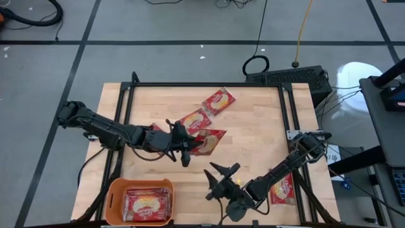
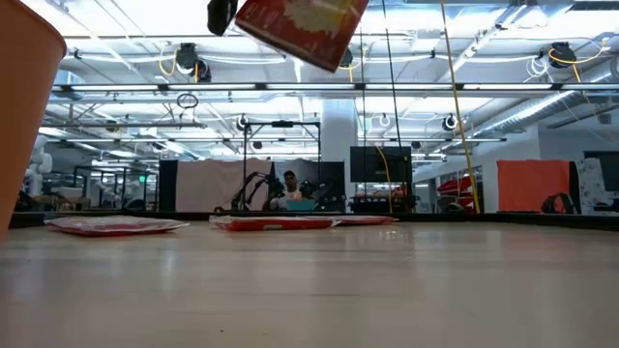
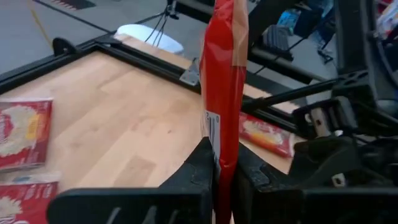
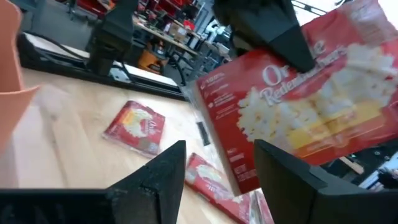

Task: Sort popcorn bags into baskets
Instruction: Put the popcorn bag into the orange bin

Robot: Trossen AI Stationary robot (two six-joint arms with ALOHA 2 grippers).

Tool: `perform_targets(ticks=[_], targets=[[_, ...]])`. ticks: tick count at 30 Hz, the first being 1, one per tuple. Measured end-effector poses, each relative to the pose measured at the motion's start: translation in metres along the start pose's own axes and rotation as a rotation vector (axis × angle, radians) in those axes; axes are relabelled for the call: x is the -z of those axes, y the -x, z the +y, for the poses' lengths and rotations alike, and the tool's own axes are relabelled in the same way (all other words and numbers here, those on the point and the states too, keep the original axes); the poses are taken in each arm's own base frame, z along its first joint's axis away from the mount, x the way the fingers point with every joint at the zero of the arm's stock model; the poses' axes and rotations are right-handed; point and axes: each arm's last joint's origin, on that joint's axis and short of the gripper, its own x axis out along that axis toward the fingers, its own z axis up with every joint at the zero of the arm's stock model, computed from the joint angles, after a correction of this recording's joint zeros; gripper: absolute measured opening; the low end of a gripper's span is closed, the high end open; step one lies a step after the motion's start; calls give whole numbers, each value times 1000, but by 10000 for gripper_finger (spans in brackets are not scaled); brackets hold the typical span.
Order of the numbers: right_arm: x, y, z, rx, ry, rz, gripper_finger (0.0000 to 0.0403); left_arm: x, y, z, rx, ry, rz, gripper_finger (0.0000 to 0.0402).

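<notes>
My left gripper (image 1: 190,147) is shut on a red popcorn bag (image 1: 209,140) and holds it above the middle of the table. The low view shows that bag (image 2: 305,29) high in the air. My right gripper (image 1: 221,172) stands open just nearer the table's near edge, its fingers pointing at the held bag (image 4: 298,106) and touching nothing. Two more bags (image 1: 218,101) (image 1: 193,120) lie flat farther back. Another bag (image 1: 283,190) lies by the right edge. The orange basket (image 1: 117,190) at the near left holds bags (image 1: 147,204). My left gripper pinches the bag between its two fingers (image 3: 199,168) at its near end (image 3: 211,134), by the barcode. The fingers come about level from the table's left. The bag is lifted clear of the table, stands nearly on edge and sticks out beyond the fingers toward the right.
A black frame (image 1: 288,114) runs along the table's edges. Bare wood (image 1: 253,139) lies between the arms and the right rail. In the low view the basket wall (image 2: 24,97) stands close at the left.
</notes>
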Motion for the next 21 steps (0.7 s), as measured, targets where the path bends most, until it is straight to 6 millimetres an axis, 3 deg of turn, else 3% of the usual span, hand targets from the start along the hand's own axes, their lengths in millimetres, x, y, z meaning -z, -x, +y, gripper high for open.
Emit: perform_targets(ticks=[4, 8, 13, 21], targets=[[6, 0, 7, -26, -35, 1, 183, -3, 2, -6, 16, 10, -48, 28], [5, 2, 5, 8, -218, -3, 183, -2, 5, -12, 42, 4, -66, 42], [0, 15, 5, 40, -322, -22, 183, -7, 12, -27, 122, -26, -148, 28], [-23, 35, -12, -25, -439, -42, 183, -3, 19, -40, 174, -55, -159, 40]])
